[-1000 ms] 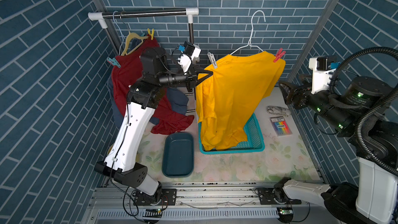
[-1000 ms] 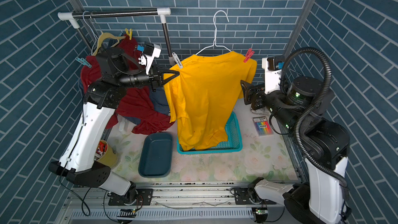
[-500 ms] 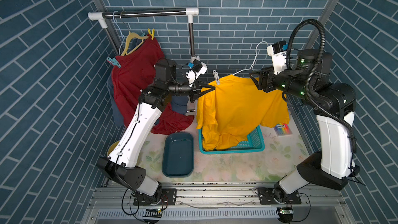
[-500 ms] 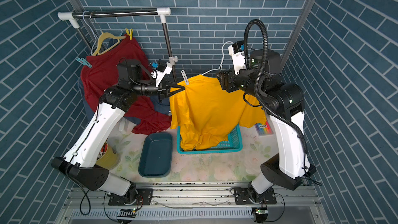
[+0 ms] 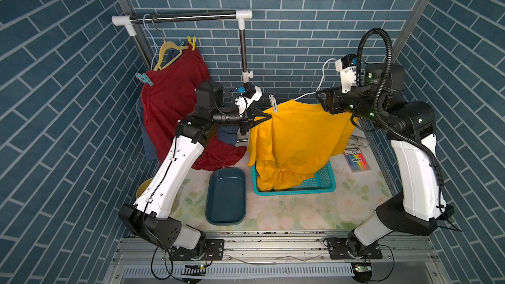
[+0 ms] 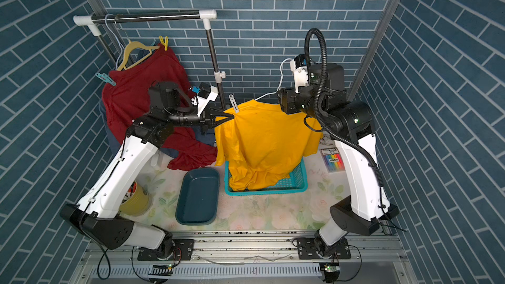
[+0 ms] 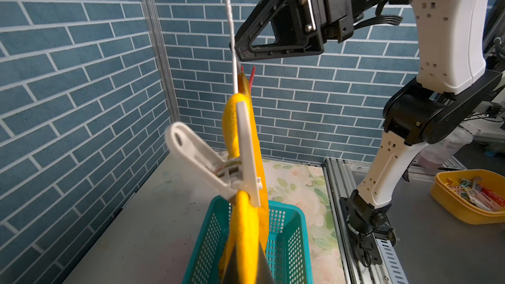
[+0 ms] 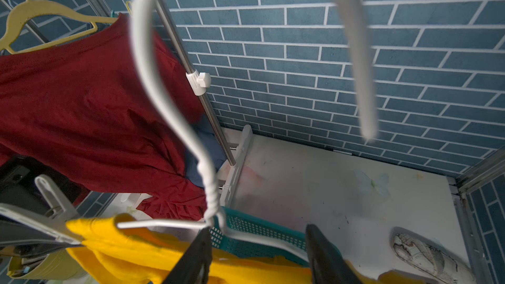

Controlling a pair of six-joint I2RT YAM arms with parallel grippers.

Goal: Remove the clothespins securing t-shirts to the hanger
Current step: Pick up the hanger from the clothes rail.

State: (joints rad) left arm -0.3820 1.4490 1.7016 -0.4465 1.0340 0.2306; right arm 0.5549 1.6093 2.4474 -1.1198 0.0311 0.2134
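Over the desk (image 5: 300, 211), the orange-yellow t-shirt (image 5: 297, 137) hangs between your two pincers, hem slumped in the teal basket (image 5: 323, 177).
Your left pincer (image 5: 269, 116) is pressed together on the shirt's shoulder edge, just beside the grey-white clothespin (image 5: 273, 103); your right pincer (image 8: 257, 229) stands spread, the wire of the white hanger (image 8: 153, 83) passing between its fingers. Only the left wrist view shows the red clothespin (image 7: 251, 73), just under the right pincer's tip; in both top views the arm hides it. Bare desk runs from basket to back wall.

Floral tbl (image 5: 300, 211) — basket (image 5: 295, 191), blue tub (image 5: 226, 195)
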